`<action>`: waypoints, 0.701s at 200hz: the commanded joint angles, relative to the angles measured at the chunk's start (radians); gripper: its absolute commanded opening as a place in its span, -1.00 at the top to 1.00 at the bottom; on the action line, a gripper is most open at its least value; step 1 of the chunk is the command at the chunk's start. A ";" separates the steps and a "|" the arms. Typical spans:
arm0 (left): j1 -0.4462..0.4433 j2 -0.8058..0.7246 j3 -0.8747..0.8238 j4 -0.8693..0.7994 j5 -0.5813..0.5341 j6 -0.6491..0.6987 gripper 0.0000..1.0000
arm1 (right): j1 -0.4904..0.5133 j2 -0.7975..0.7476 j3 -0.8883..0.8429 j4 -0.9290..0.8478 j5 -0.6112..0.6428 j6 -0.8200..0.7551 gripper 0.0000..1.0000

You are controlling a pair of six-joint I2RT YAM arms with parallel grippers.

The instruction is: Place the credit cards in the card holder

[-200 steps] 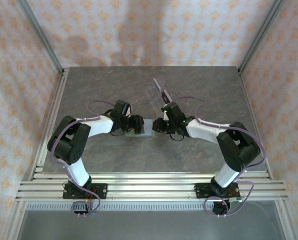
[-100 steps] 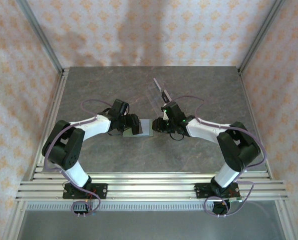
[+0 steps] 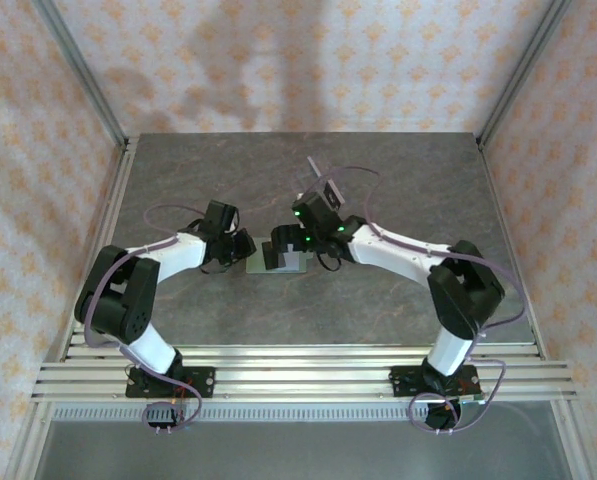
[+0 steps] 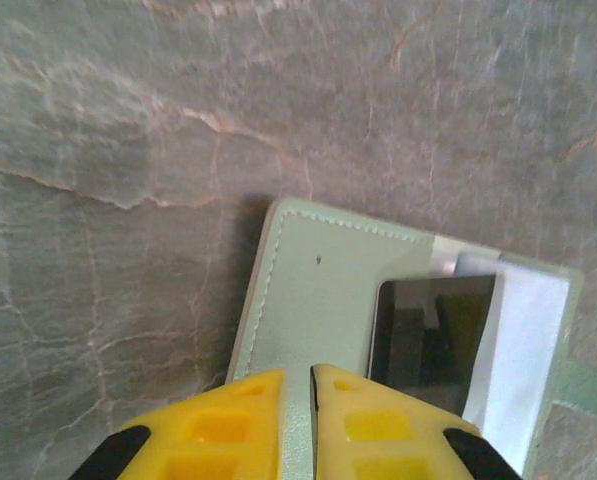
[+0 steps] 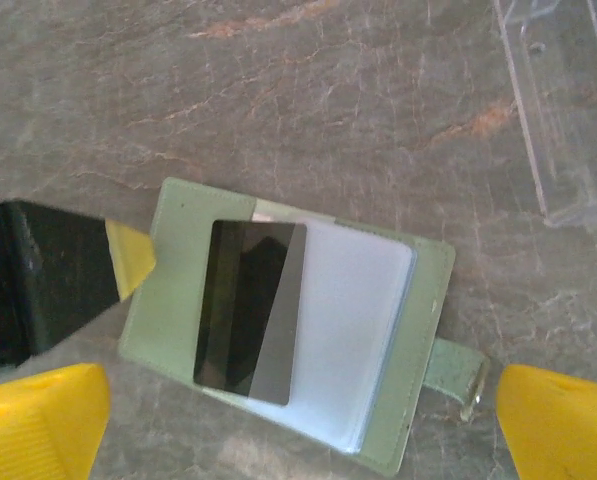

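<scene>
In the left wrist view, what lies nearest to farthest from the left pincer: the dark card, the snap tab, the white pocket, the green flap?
1. Green flap, just beneath the left pincer.
2. Dark card, just right.
3. White pocket, further right.
4. Snap tab, far right edge.

- table [image 5: 308, 90]: stone-look top, grey with rusty veins, smooth with a dull sheen
- card holder [image 5: 173, 300]: sage, leather-like cover, matt, stitched edge; pale filmy pockets inside
- credit card [image 5: 248, 310]: dark glossy plastic, mirror-like
- stand [image 5: 568, 120], two o'clock of the card holder: clear shiny plastic
- left gripper [image 4: 298, 385]: yellow matt plastic
</scene>
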 commanded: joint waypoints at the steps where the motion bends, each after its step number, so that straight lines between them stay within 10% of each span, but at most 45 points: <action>1: 0.006 0.024 -0.042 0.040 0.037 0.038 0.70 | 0.042 0.080 0.076 -0.110 0.180 -0.042 -0.99; 140: 0.041 0.030 -0.137 0.122 0.069 -0.048 0.95 | 0.095 0.334 0.194 -0.088 0.334 -0.016 -0.99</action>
